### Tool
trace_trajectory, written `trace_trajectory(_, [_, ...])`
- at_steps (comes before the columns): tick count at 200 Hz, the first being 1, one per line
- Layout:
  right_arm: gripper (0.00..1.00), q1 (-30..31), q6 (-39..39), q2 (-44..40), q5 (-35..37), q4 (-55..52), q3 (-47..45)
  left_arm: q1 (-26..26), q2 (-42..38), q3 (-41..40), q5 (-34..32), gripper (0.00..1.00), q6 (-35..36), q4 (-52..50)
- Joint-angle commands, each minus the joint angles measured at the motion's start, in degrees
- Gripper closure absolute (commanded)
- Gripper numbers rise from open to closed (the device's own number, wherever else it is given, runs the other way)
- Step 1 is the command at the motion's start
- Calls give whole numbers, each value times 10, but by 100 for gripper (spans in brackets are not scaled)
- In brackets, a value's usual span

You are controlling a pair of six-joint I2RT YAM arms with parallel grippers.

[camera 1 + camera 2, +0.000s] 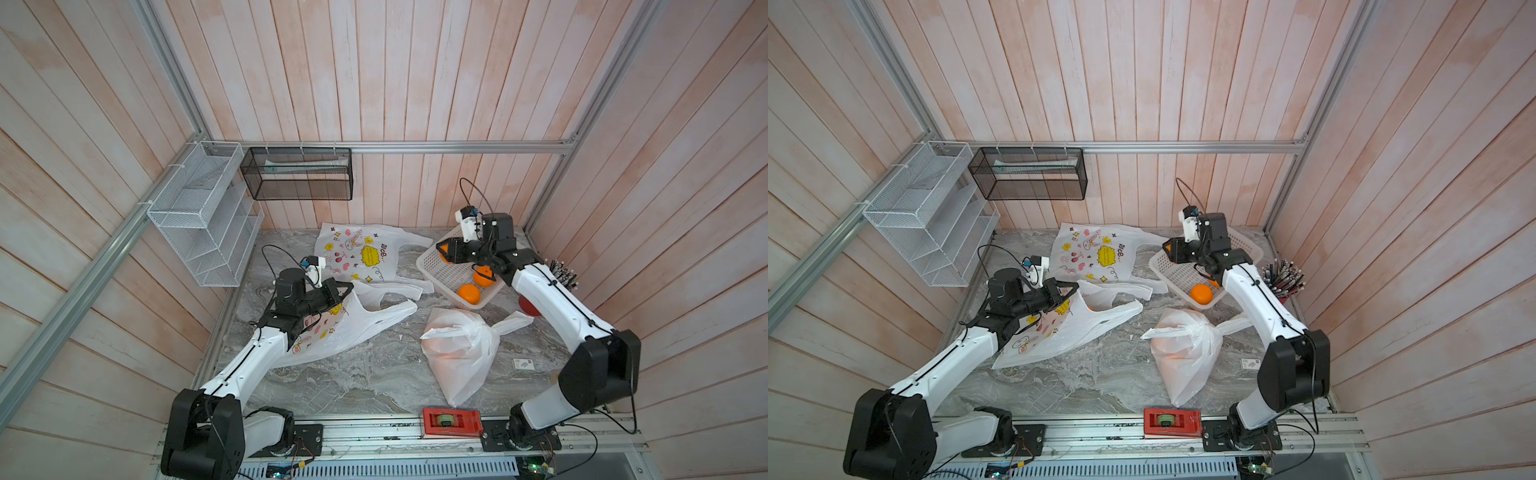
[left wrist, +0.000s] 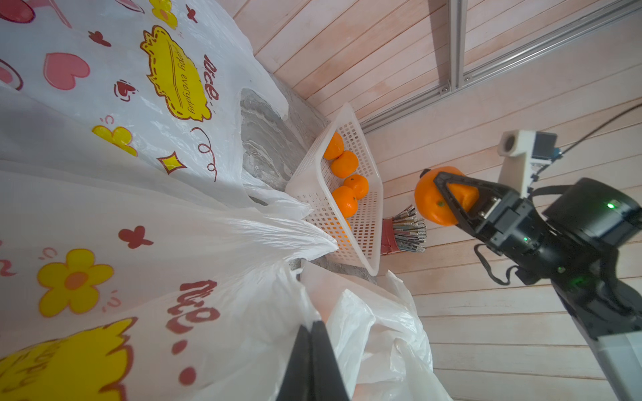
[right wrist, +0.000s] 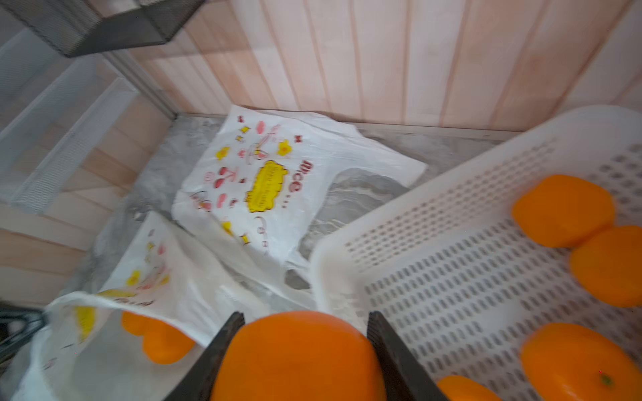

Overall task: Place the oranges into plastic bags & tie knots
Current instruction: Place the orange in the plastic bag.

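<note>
My left gripper point(image 1: 347, 286) point(image 2: 312, 324) is shut on the rim of a printed plastic bag point(image 1: 332, 328) point(image 3: 173, 277) and holds its mouth up. Two oranges lie inside that bag. My right gripper point(image 1: 442, 249) point(image 3: 305, 319) is shut on an orange point(image 3: 298, 354) point(image 2: 434, 201), lifted above the far left corner of the white basket point(image 1: 424, 266). Several oranges point(image 2: 344, 165) point(image 1: 468, 294) lie in the basket. A plain bag point(image 1: 461, 353) with fruit inside lies at centre right, its handles tied in a knot point(image 1: 492, 330). Another printed bag point(image 1: 357, 253) lies flat at the back.
A red tape dispenser point(image 1: 451, 422) sits on the front rail. A red cup of pens point(image 1: 563, 276) stands by the right wall beside the basket. A white wire rack point(image 1: 199, 220) and a black mesh basket point(image 1: 297, 174) hang on the back left walls. A small card point(image 1: 523, 364) lies near the right arm.
</note>
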Motion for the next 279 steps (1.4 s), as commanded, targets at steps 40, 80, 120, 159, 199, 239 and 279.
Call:
trace_trajectory(40, [51,171,141,43,-35,149,-61,2,-37,-21,7,100,20,-21])
trace_trajectory(80, [51,231,169,123,-17,193,-47,2,-56,-28,3,100,14,-23])
trace_trajectory(120, [50,256,185,197,-8,227,-26,2,-73,-35,1,100,4,-16])
trace_trajectory(159, [47,264,216,258,5,280,10,3,-95,-52,-23,100,-22,-12])
trace_trajectory(199, [30,278,256,323,-5,322,58,9,-112,-73,-47,100,-47,1])
trace_trajectory(239, [10,278,237,318,11,300,59,22,-120,-86,-48,100,-52,1])
trace_trajectory(279, [10,278,225,273,26,288,16,29,-119,-96,-45,100,-56,6])
